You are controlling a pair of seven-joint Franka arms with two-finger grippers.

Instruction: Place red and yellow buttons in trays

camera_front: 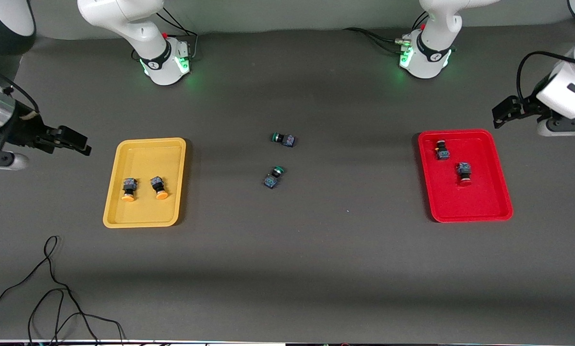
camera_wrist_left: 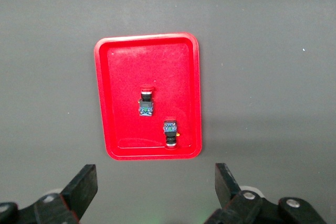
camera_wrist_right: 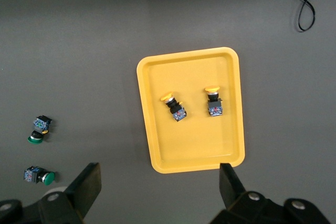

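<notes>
The yellow tray (camera_front: 143,154) lies toward the right arm's end of the table and holds two yellow-capped buttons (camera_front: 129,189) (camera_front: 159,187). The red tray (camera_front: 470,202) lies toward the left arm's end and holds two red-capped buttons (camera_front: 442,150) (camera_front: 464,173). My right gripper (camera_front: 73,142) is open and empty over bare table beside the yellow tray (camera_wrist_right: 184,145), whose buttons (camera_wrist_right: 173,106) (camera_wrist_right: 213,102) show in the right wrist view. My left gripper (camera_front: 503,110) is open and empty over bare table beside the red tray (camera_wrist_left: 126,66), whose buttons (camera_wrist_left: 146,103) (camera_wrist_left: 170,132) show in the left wrist view.
Two green-capped buttons (camera_front: 283,139) (camera_front: 273,176) lie on the table's middle, between the trays; they also show in the right wrist view (camera_wrist_right: 38,129) (camera_wrist_right: 39,176). A black cable (camera_front: 52,288) loops on the table nearer the front camera than the yellow tray.
</notes>
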